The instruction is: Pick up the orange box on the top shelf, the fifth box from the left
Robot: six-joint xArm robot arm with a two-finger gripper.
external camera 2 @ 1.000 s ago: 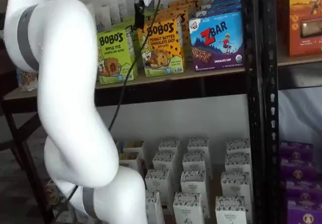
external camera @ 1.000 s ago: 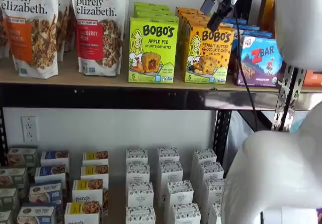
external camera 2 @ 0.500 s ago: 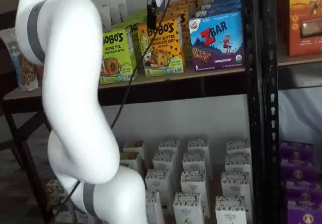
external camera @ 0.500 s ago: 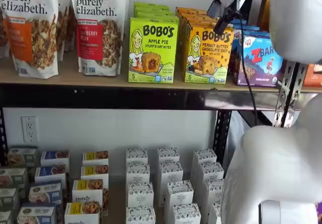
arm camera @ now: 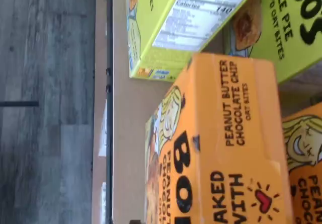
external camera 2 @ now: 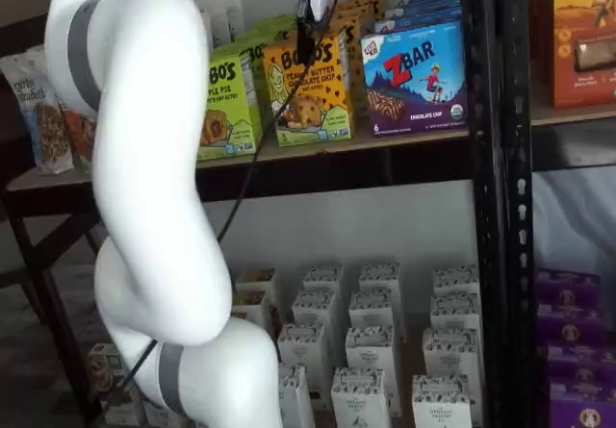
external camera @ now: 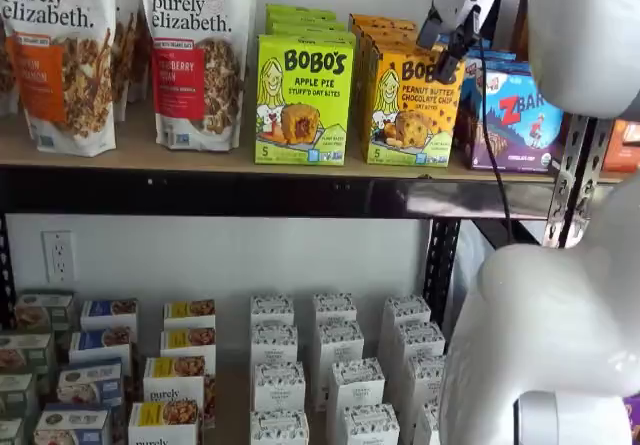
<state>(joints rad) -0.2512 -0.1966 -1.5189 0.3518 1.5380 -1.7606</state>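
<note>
My gripper [external camera: 452, 57] hanging before the orange box [external camera: 413, 105], its jaws wide open, orange box upright on the top shelf [external camera: 200, 155], one green box [external camera: 304, 97] beside it, one blue box [external camera: 518, 117] opposite, two granola bags [external camera: 196, 53]

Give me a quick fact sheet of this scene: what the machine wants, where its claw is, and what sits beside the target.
target: orange box, upright on the top shelf
left neighbour: green box
right neighbour: ZBar box
gripper: in front of the orange box's upper right corner, not holding it
fingers: side-on, wide open
wrist view: orange box top at the lower right
below: rows of small white boxes
</note>
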